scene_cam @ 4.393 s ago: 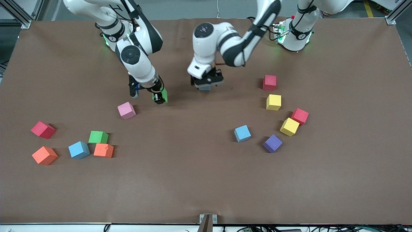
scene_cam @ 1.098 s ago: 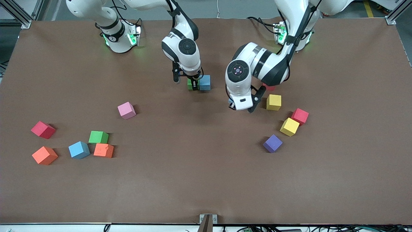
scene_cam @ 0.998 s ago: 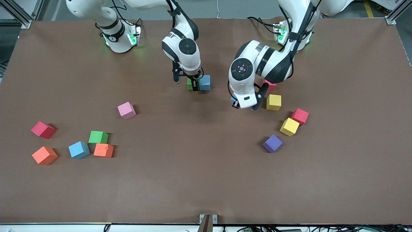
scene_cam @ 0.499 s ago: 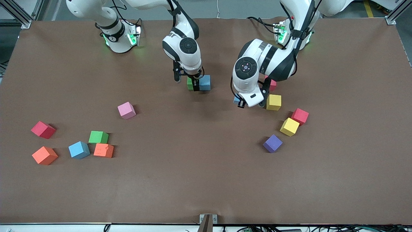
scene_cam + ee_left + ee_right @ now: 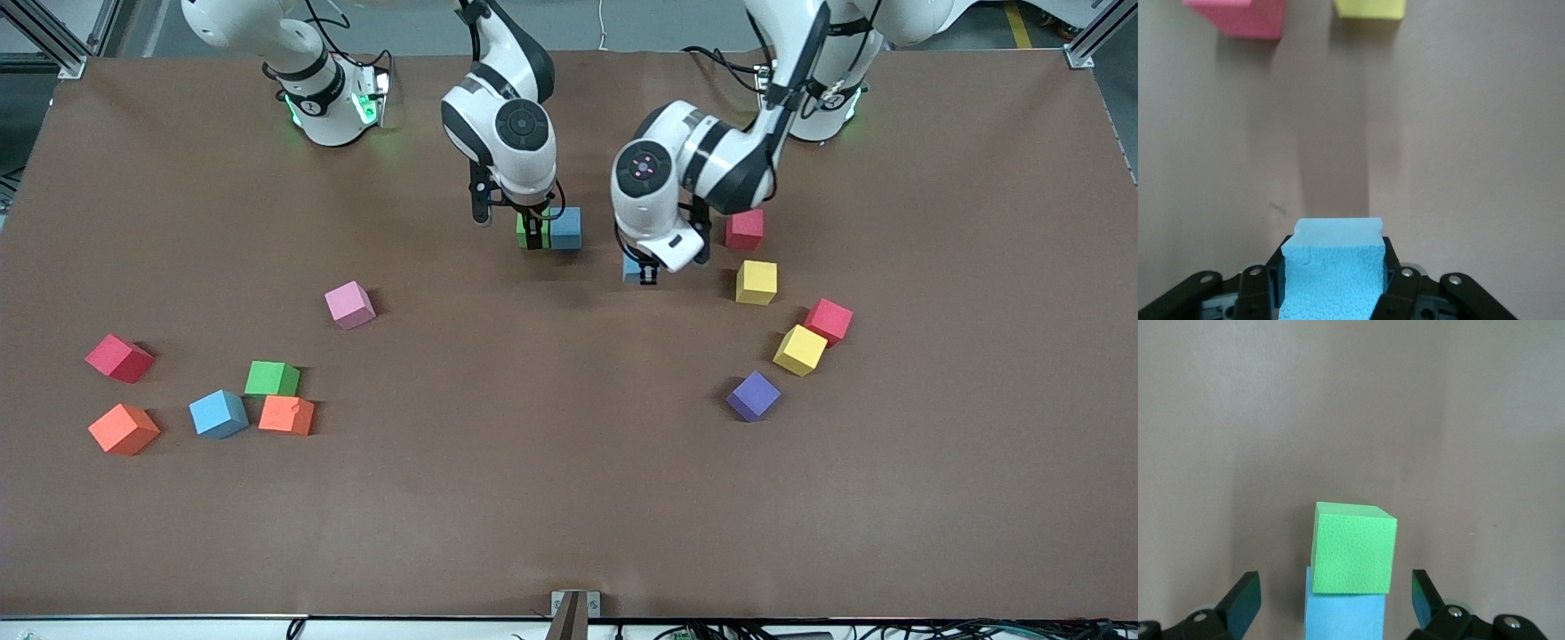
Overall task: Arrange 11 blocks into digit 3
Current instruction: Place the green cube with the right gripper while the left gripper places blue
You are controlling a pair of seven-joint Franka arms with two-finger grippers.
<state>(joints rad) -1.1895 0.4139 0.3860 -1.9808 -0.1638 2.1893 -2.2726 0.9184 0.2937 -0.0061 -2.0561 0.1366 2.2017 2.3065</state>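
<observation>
Right now the left gripper (image 5: 642, 271) is clamping a blue block (image 5: 1331, 270) between its fingers, holding it over bare brown table (image 5: 569, 498) toward the middle, beside the start of the figure. In the left wrist view the cube is sitting squeezed between the black finger pads (image 5: 1397, 283), with a red block (image 5: 1238, 17) and a yellow block (image 5: 1370, 8) lying on the mat ahead of it.

Meanwhile the right gripper (image 5: 507, 224) is standing with its jaws spread wide around a green block (image 5: 525, 230), not gripping it; the right wrist view shows clear gaps between the cube and each fingertip (image 5: 1245, 599). That green cube is resting on the table, touching a second blue block (image 5: 565, 228) on the side toward the left arm's end.

Elsewhere, loose cubes are lying in two groups. Toward the left arm's end, a red one (image 5: 744, 228), a yellow one (image 5: 756, 282), another red one (image 5: 829, 320) touching a second yellow (image 5: 799, 349), and a purple block (image 5: 753, 396) are scattered. Toward the right arm's end, a pink block (image 5: 349, 304) is sitting alone, and nearer the front camera are a red cube (image 5: 118, 358), an orange block (image 5: 124, 428), a blue cube (image 5: 218, 413), a second green block (image 5: 272, 379) and another orange cube (image 5: 286, 414) touching it.
</observation>
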